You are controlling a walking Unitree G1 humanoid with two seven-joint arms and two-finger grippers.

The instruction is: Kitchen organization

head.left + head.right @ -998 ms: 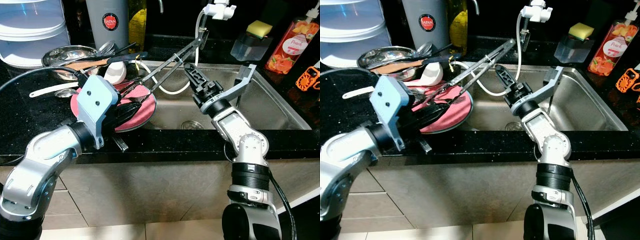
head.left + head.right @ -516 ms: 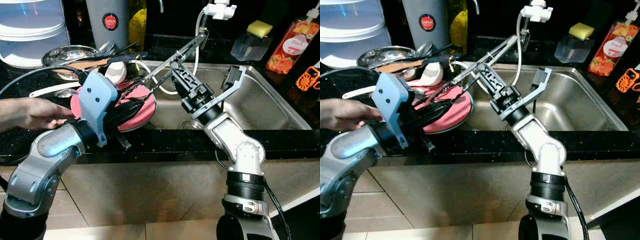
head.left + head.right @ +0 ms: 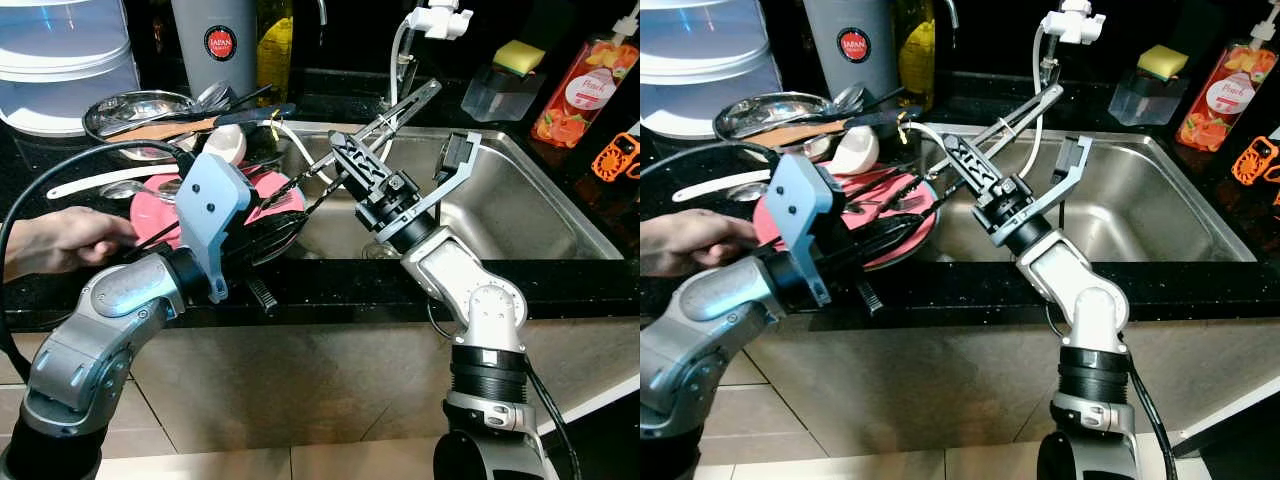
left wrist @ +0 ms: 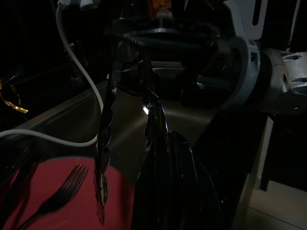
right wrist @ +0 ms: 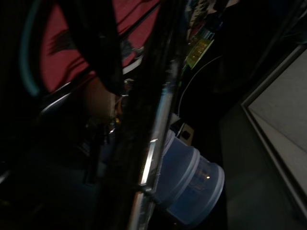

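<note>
Long metal tongs point(image 3: 392, 112) slant up from the pink plate point(image 3: 152, 208) toward the faucet. My left gripper point(image 3: 283, 216) is shut on their lower end, just above the plate's right rim. In the left wrist view the tongs point(image 4: 106, 120) run ahead past a fork point(image 4: 62, 191) lying on the plate. My right gripper point(image 3: 342, 158) reaches in from the sink side and sits against the tongs' middle. In the right wrist view a metal arm of the tongs point(image 5: 156, 139) lies close alongside.
A person's hand point(image 3: 60, 240) rests on the counter at the plate's left edge. Behind are a steel bowl of utensils point(image 3: 135, 105), a white ladle point(image 3: 228, 143) and a clear stacked container point(image 3: 60, 60). The sink point(image 3: 530, 215), faucet point(image 3: 437, 18), sponge holder point(image 3: 500, 85) and soap bottle point(image 3: 585, 90) lie right.
My right gripper has slid down along the tongs toward the plate. The tongs' far end has dropped a little. The person's hand came in at the left and stays there.
</note>
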